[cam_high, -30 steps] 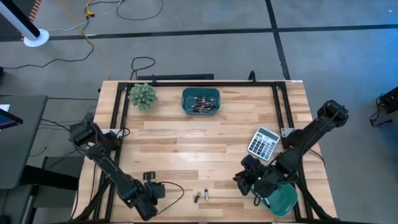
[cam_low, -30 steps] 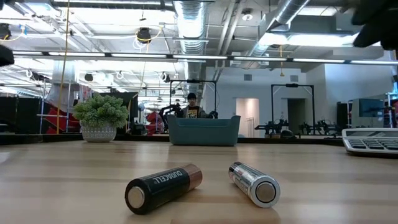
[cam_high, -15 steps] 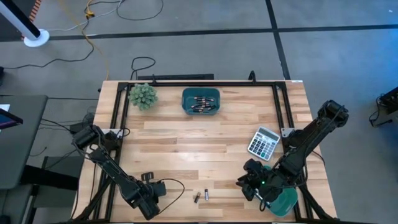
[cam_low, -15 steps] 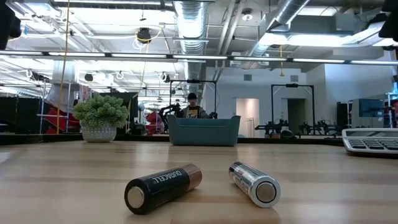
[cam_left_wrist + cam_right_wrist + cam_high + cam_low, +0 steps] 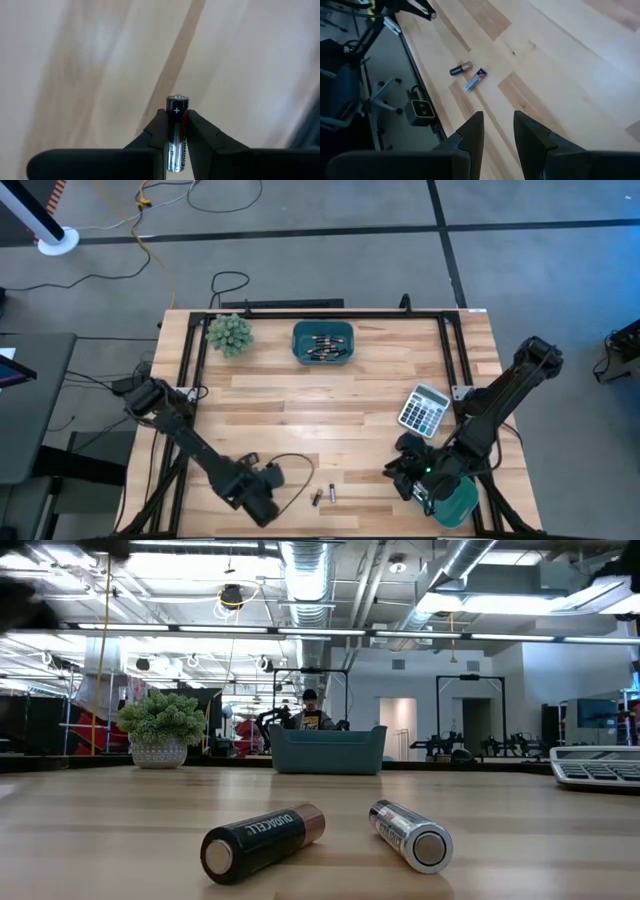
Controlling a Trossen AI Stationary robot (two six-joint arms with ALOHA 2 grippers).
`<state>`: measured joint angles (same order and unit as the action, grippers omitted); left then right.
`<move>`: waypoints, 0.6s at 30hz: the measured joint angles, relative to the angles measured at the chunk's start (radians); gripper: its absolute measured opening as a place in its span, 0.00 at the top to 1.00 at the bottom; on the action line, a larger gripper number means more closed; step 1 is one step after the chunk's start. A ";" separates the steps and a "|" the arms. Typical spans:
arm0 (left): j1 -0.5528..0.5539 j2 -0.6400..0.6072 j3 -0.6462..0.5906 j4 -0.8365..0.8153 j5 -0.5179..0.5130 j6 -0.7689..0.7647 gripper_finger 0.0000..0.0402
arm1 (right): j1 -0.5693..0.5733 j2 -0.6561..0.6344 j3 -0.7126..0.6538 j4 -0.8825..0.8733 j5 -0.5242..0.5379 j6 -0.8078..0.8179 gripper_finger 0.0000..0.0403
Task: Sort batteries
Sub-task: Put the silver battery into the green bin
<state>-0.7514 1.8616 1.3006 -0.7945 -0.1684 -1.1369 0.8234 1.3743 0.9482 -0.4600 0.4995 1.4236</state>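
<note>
My left gripper (image 5: 262, 502) hangs over the table's near edge, left of centre, shut on a silvery and black battery (image 5: 176, 135). To its right, two more batteries lie on their sides on the wood: a black one with a copper end (image 5: 262, 843) and a silvery one (image 5: 410, 835). The right wrist view shows both, the black one (image 5: 460, 68) and the silvery one (image 5: 475, 80). My right gripper (image 5: 410, 480) hovers open and holding nothing at the near right, beside a teal bin (image 5: 458, 502). A second teal bin (image 5: 323, 342) at the far edge holds several batteries. My left gripper pinches the battery's long sides between its two fingers (image 5: 159, 125). The battery lies along the fingers, and its plus end (image 5: 177, 102) sticks out past their tips. The fingers point steeply down at the table. The battery looks clear of the wood.
A grey-white calculator (image 5: 423, 409) lies at the right, above my right gripper. A small potted plant (image 5: 230, 333) stands at the far left. Black frame rails run along the table's left, right and far edges. Bare wood fills the middle.
My left gripper has moved along the near edge toward the table's right, closer to the two loose batteries, and has turned somewhat about its own axis. The two batteries on the table have not moved.
</note>
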 joint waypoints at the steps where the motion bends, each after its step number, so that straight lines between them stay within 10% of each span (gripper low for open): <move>1: 0.013 0.000 0.036 -0.016 -0.023 0.028 0.91 | 0.000 -0.015 0.000 -0.008 0.000 -0.012 0.70; 18: 0.252 0.349 0.894 -0.094 -0.198 0.656 0.91 | -0.024 -0.291 0.000 -0.400 0.000 -0.063 0.70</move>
<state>-0.4990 2.2106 2.1945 -0.8889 -0.3668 -0.4812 0.7992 1.0837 0.9482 -0.8597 0.4995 1.3602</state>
